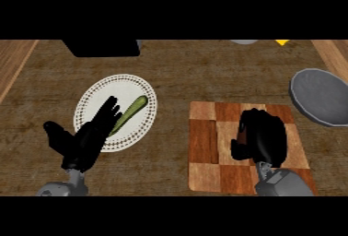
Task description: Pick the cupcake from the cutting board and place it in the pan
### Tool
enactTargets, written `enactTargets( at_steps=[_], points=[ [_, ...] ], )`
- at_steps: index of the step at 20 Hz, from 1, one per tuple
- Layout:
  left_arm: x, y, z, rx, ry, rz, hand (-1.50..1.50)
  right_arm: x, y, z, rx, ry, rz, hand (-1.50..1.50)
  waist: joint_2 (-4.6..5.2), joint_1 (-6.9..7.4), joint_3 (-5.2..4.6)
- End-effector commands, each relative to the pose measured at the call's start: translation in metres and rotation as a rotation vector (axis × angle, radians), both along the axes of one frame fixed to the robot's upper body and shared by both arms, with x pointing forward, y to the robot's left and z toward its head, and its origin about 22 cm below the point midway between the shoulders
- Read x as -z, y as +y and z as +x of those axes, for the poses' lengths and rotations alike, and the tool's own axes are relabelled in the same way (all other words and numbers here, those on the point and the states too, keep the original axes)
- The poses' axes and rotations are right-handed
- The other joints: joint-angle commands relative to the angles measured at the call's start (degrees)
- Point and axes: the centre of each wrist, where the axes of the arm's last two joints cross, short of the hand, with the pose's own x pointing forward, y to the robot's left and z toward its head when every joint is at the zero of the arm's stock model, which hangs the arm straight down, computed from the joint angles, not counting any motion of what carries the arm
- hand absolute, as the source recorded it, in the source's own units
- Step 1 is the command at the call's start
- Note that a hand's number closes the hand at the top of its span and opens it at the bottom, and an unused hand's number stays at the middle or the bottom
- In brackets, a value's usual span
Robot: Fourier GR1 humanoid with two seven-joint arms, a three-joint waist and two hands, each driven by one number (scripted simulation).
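A checkered wooden cutting board (204, 138) lies on the counter at centre right. My right hand (265, 133) is over the middle of the board with its fingers curled downward, and it hides whatever lies beneath it; no cupcake shows. The grey pan (321, 97) sits at the right edge, just beyond the board's far right corner. My left hand (85, 136) stands open with fingers up at the lower left, overlapping the near edge of a white plate.
The white plate (132, 87) with a dotted rim carries a long green vegetable (130, 113). A black appliance (102, 47) stands at the back left. A grey object (243, 42) and a yellow piece (281, 42) show at the back edge.
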Motion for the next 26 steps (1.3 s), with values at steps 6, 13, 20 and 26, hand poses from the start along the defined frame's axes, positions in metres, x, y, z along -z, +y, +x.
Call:
enactTargets(
  at_steps=[6, 13, 20, 26],
  points=[
    [-0.001, 0.003, -0.003, 0.012, 0.007, 0.006, 0.00, -0.052, -0.027, -0.026, 0.077, -0.377, 0.363, 1.50, 0.18, 0.48, 0.11],
    [-0.004, -0.013, 0.002, 0.017, 0.004, -0.006, 0.00, -0.039, -0.082, -0.009, 0.140, -0.426, 0.531, 1.50, 0.39, 1.26, 0.08],
    [-0.005, -0.009, 0.009, 0.038, -0.002, -0.016, 0.00, 0.001, -0.154, 0.023, 0.182, -0.429, 0.318, 1.50, 0.51, 1.47, 0.08],
    [0.001, -0.015, -0.003, 0.036, -0.012, 0.003, 0.00, 0.020, -0.196, 0.065, 0.279, -0.523, 0.245, 1.50, 0.80, 2.73, 0.16]
  ],
)
